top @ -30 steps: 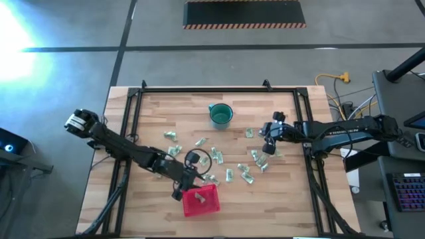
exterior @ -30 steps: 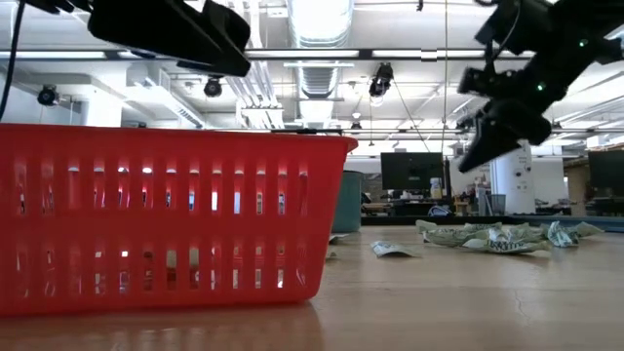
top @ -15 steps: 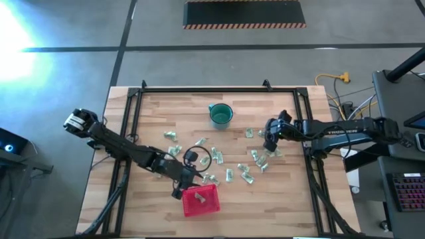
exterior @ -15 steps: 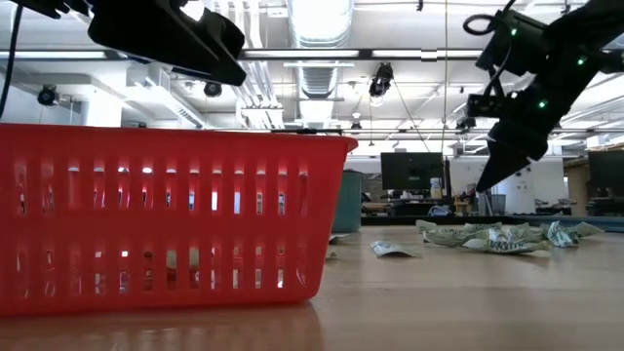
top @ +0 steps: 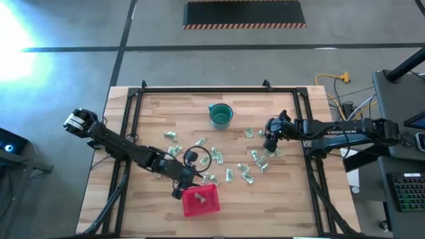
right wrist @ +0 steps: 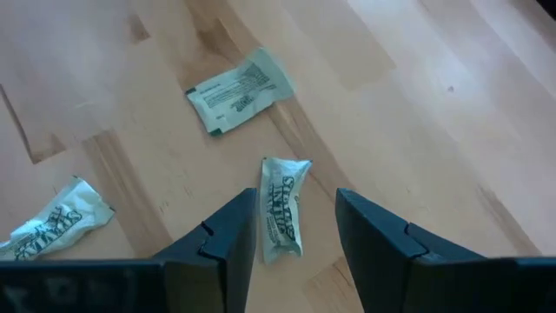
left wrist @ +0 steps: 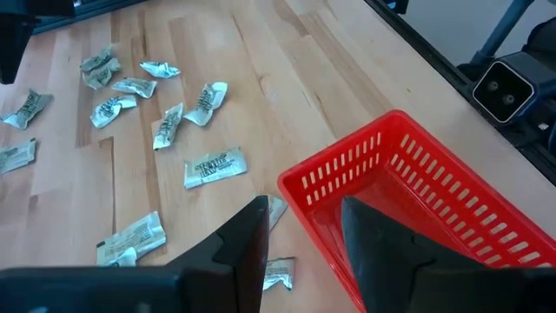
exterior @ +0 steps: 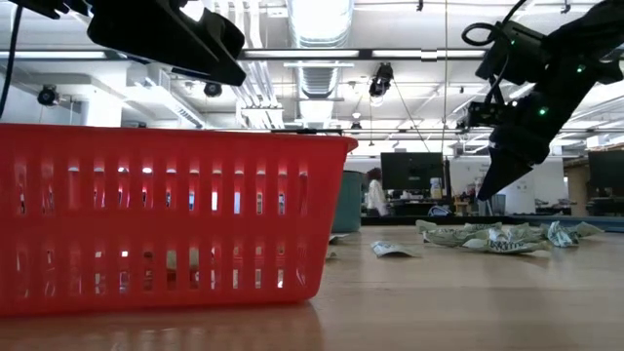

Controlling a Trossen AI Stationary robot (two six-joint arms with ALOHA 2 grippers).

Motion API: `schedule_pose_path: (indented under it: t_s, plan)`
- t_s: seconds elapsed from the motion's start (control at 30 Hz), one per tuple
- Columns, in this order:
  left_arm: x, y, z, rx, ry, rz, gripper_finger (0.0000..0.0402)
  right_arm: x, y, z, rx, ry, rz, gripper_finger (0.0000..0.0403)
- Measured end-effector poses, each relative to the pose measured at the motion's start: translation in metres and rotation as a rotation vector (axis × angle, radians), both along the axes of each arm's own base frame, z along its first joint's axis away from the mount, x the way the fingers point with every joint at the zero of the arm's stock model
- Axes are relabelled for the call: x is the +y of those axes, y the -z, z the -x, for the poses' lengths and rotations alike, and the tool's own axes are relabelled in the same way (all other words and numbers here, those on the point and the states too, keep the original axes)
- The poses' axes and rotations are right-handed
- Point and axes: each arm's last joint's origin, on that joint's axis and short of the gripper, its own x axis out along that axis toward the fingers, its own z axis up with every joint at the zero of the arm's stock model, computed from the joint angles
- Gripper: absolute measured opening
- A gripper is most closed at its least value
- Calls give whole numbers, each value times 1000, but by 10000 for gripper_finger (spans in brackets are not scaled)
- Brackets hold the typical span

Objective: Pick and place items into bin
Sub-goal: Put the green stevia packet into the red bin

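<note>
The red bin (top: 200, 201) stands near the table's front edge, with a pale packet (top: 198, 197) lying in it. Several pale green packets (top: 229, 174) lie flat and scattered on the wood between the bin and the right side. My left gripper (left wrist: 302, 248) hangs open and empty above the bin's left corner (left wrist: 300, 187). My right gripper (right wrist: 295, 230) is open and slants down over the packets at the right. One packet (right wrist: 283, 209) lies on the table in line with its gap. In the low view its fingertips (exterior: 485, 190) are clear above the table.
A round teal cup (top: 220, 115) stands at the table's far middle. A black frame rail (top: 311, 166) runs along the table's right side under my right arm. Bare wood lies at the table's left and to the right of the bin.
My right gripper has sunk a little toward the packets at the right and has rolled about its own line, so its fingers point more steeply down. The packets and the bin lie as before.
</note>
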Motion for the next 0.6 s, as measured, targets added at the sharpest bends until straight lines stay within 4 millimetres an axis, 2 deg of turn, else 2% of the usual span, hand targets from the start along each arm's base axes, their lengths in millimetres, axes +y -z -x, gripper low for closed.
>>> schedule_pose_path:
  t_s: [0.13, 0.27, 0.6]
  plan:
    - [0, 0, 0, 0, 0, 0, 130, 0, 6, -1, -11, 21, -11, 148]
    - [0, 0, 0, -2, 0, 1, 130, -7, 16, -2, 51, 58, -26, 148]
    - [0, 0, 0, -3, 1, 1, 130, -23, 35, -19, 172, 80, -85, 148]
